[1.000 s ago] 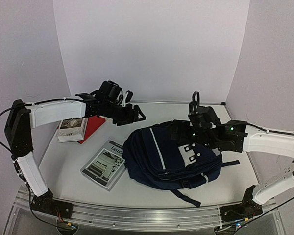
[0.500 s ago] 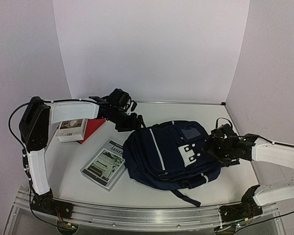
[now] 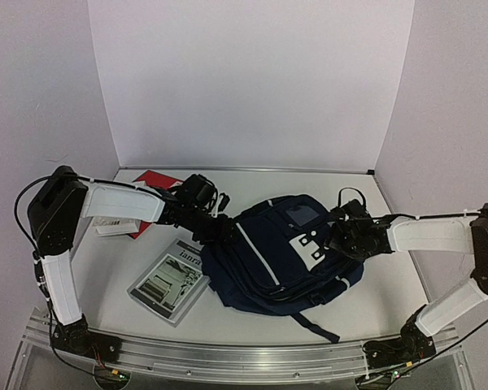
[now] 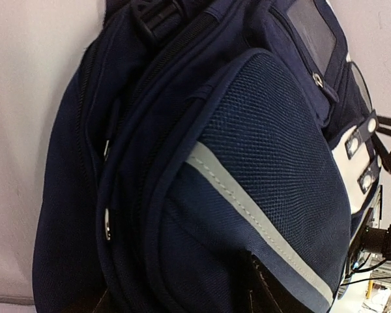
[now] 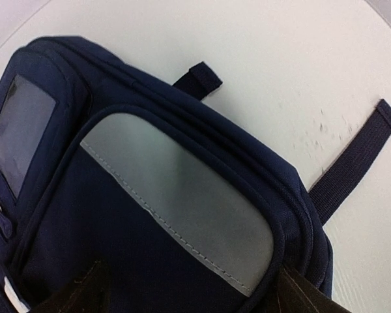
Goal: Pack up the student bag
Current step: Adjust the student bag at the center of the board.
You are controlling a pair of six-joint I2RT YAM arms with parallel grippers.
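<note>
student bag (image 3: 276,260): navy with a grey stripe, lying flat mid-bench (image 3: 390,302), one strap trailing toward the near edge
left gripper (image 3: 218,231): against the bag's left side; only slivers of its jaws show in the wrist view, so cannot tell how they stand
right gripper (image 3: 339,237): at the bag's right end; jaws apart, grey-patched pocket between them
booklet (image 3: 167,280): flat, just left of the bag
red book (image 3: 156,180): far left, partly hidden by the left arm
</note>
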